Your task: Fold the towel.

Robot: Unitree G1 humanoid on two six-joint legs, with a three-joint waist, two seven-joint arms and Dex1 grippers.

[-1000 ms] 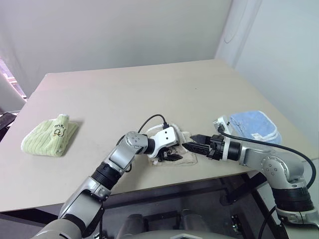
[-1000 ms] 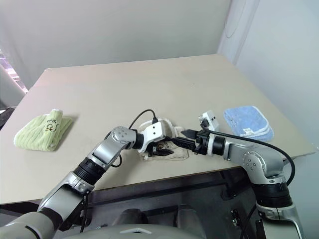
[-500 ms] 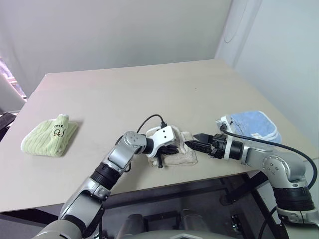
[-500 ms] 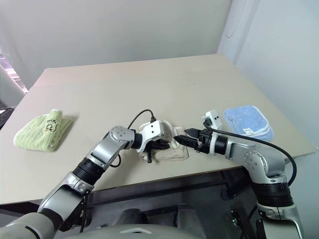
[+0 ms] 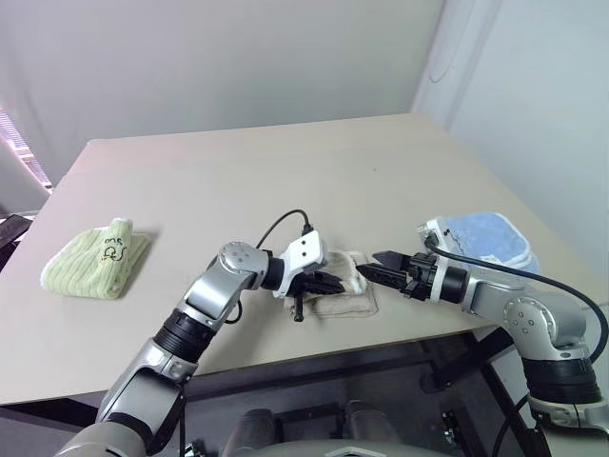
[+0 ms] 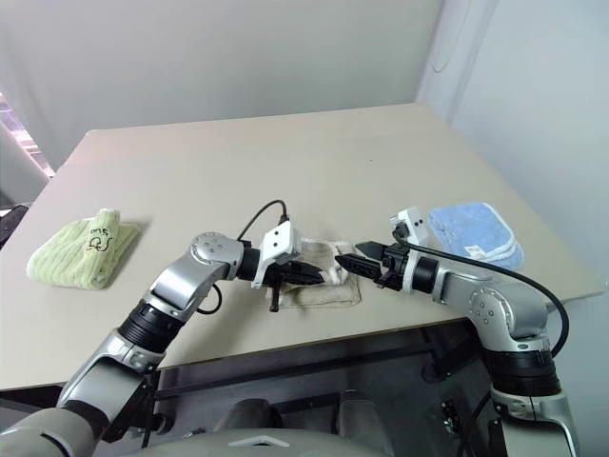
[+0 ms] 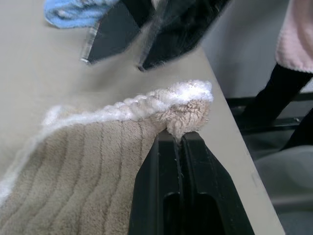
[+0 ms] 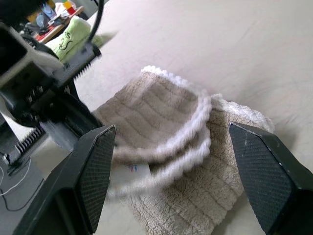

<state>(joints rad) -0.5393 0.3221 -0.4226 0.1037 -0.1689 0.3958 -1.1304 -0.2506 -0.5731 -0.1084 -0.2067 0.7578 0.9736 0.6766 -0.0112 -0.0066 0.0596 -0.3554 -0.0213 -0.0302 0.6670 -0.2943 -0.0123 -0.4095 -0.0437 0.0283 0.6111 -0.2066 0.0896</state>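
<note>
Towel is showing beige/tan w/ ribbed terry stripes, white corded edging along its border. Near left, green towel is looking light green, ribbed, w/ small dark mark on top. Right side, blue towel is showing light blue w/ white trim. Table is reading plain pale beige, no pattern. Both grippers' fingers are showing black w/ fine textured pads; wrist housings white.

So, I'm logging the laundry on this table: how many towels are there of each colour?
Beige towel, a corner pinched by the left gripper: 1
Light green folded towel: 1
Light blue folded towel: 1
Total: 3
</note>
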